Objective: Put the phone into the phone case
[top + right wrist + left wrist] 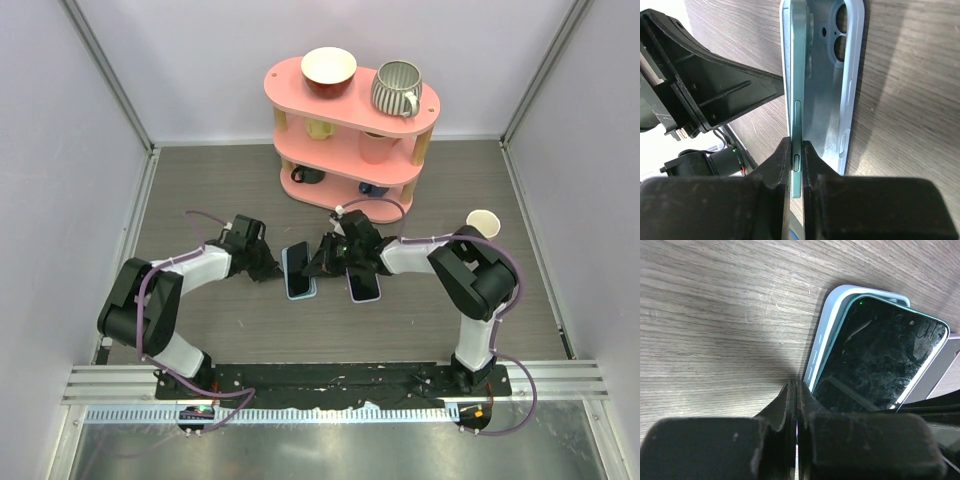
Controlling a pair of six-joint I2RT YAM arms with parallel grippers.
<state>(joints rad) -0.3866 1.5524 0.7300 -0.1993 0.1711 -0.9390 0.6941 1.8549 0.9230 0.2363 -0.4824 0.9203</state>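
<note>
The green-edged phone (799,75) with a dark screen (875,360) stands tilted in the light blue phone case (832,85), which lies on the table (300,296). The phone's edge nearest the left wrist camera rests inside the case wall (827,335), and its other long edge is raised. My right gripper (797,150) is shut on that raised long edge, at a side button. My left gripper (797,385) is shut, with its tips on the table against the case's outer side wall. In the top view the phone (298,268) lies between the left gripper (272,266) and the right gripper (322,262).
A second dark phone in a lilac case (364,285) lies just right of my right gripper. A pink three-tier shelf (350,150) with a bowl and mugs stands behind. A paper cup (483,222) sits at the right. White walls enclose the table.
</note>
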